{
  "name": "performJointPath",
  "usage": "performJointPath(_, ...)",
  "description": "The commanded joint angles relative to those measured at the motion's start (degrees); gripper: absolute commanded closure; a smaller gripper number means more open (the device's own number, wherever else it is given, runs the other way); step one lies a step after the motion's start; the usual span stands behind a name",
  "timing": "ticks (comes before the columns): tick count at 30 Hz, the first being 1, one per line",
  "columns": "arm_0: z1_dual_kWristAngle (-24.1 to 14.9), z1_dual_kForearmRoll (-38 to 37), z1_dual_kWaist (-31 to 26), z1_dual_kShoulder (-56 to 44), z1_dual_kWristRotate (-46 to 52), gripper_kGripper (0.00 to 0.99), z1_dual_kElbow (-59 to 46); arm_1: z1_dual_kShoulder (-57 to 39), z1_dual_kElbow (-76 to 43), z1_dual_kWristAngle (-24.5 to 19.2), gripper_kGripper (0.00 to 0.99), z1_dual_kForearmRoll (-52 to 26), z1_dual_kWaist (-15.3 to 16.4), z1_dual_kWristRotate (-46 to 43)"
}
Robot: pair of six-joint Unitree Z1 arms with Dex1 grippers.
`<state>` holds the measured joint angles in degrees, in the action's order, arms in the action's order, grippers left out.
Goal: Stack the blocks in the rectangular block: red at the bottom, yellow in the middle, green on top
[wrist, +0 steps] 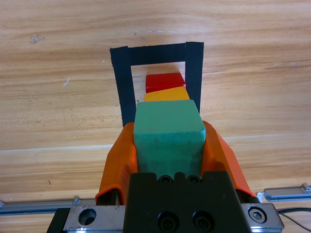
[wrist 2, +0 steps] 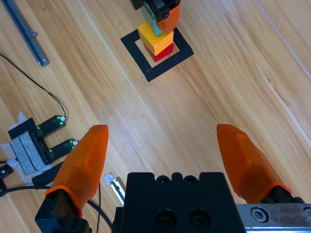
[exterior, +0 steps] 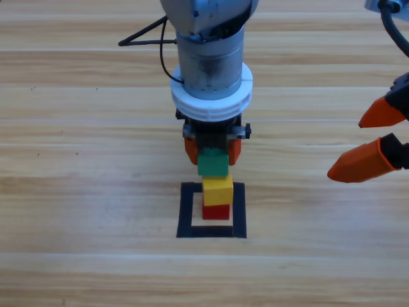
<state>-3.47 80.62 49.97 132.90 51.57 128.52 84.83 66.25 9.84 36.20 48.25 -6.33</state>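
Left end effector (exterior: 213,151) clamped — right (exterior: 370,141) agape

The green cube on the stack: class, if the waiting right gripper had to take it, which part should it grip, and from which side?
Probably its two free vertical faces, from the side. The green cube is clamped on opposite sides by the left gripper over the yellow cube; the right gripper waits open.

Bright, even overhead light; wooden counter (exterior: 77,192) warm, no glare. Shadows soft and faint. Focus sharp throughout; slight softness near high view's 12 o'clock edge.
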Motion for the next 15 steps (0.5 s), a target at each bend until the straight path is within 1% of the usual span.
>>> performJointPath(1,0.48,0.42,1.19,2.10,0.99,0.912,-0.11,2.09,-0.59,-0.70,0.011,0.89,0.97,-0.53)
performJointPath(15,0.48,0.42,1.89,1.75,2.04,0.912,-0.82,2.53,-0.51,-0.88,0.011,0.89,0.97,-0.61)
